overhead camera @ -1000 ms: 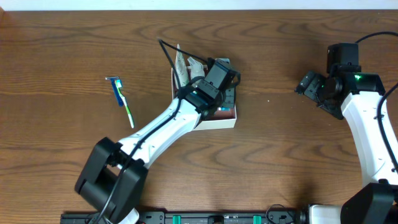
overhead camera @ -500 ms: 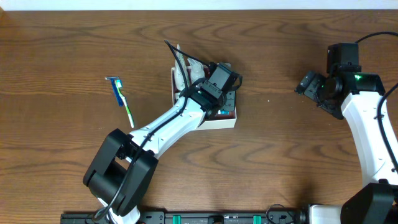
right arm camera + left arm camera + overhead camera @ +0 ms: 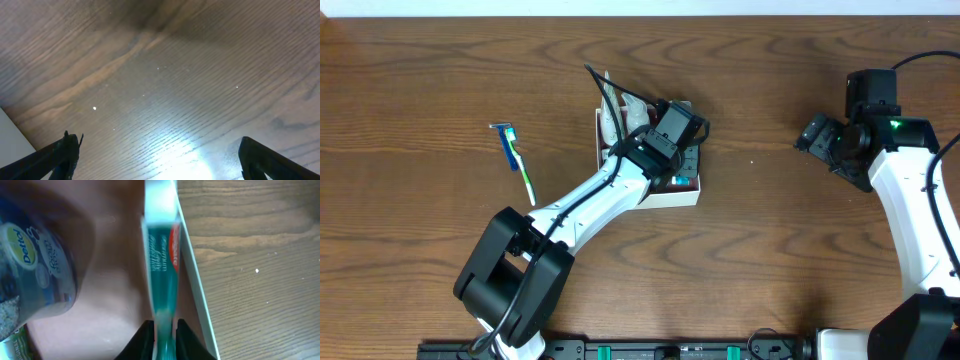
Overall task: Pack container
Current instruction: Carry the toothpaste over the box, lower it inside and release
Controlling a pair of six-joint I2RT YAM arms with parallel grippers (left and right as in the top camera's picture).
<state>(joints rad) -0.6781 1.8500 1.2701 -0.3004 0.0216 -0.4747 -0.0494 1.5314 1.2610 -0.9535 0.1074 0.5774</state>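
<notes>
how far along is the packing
Done: a Dettol pack sits in the container. In hand: the left gripper is letting go of a teal tube beside the container's wall. Left: the toothbrush lies outside on the table; the right gripper hangs open, idle.

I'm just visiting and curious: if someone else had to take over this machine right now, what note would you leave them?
Left hand: opening to release the teal toothpaste tube, inside the container beside its white wall.
Right hand: open, holding nothing, over bare table far to the right.
Done: the Dettol pack is already in the container.
Left: finish releasing the tube, then probably fetch the toothbrush lying on the table left of the container.
</notes>
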